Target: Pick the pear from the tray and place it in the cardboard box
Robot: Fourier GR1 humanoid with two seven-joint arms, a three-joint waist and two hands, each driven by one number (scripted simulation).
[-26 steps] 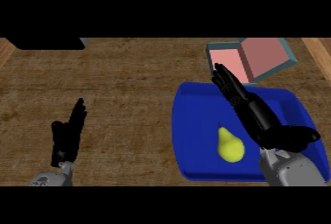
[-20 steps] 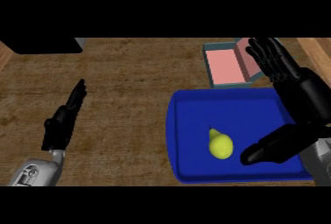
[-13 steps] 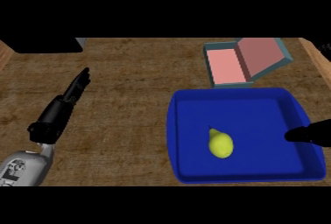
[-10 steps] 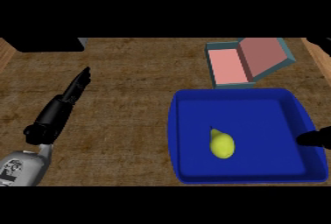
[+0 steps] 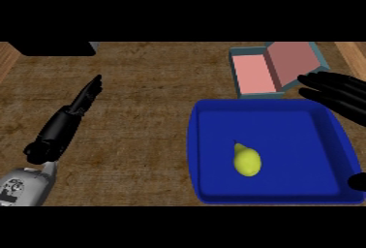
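Note:
A yellow pear lies in the blue tray at the lower right of the head view. Beyond the tray's far edge stands the cardboard box, pink inside, with its flap raised on the right. My right hand comes in from the right edge over the tray's far right corner, fingers straight and open, well apart from the pear. A dark tip of it also shows at the tray's near right corner. My left hand rests open on the counter at the left, fingers pointing away.
The wooden counter spreads between the left hand and the tray. A black object sits at the far left corner. A lighter wooden strip runs along the far right.
My right hand swung out of view to the right, leaving only a tip at the edge, and now reaches back in over the tray's far right corner. The pear has moved a little.

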